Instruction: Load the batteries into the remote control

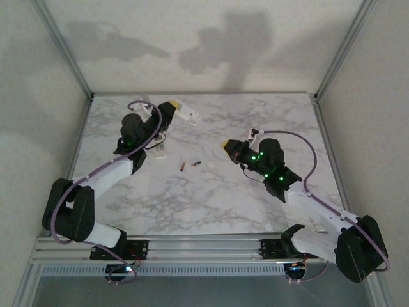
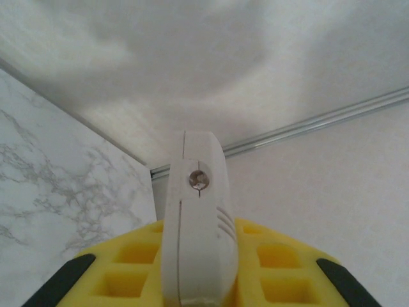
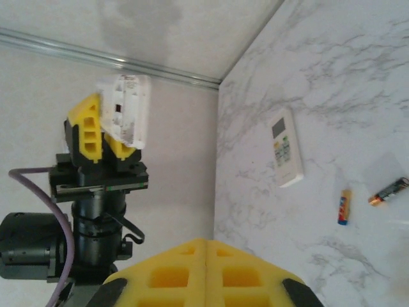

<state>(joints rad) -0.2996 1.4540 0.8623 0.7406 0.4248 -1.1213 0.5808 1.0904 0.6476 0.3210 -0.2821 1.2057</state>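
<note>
Mid-span of the marble bench (image 1: 243, 204), between the two arms, both batteries (image 3: 344, 208) lie loose, near each other but apart. Neither is loaded. The remote control (image 3: 285, 148) lies face up just beside the left arm, grey window and buttons showing, nothing touching it.

The left jaws grip a separate white casing (image 3: 124, 109), held high off the bench, with a screw and seam at its free end and its ribbed side turned toward the right arm. I cannot tell whether it is part of the remote. The right jaws are closed flat together on nothing, raised, pointing at that casing.

I judge this is the handover step: no cell is in hand. Next I'd part the right jaws, move to the casing in the left jaws and close on it.
</note>
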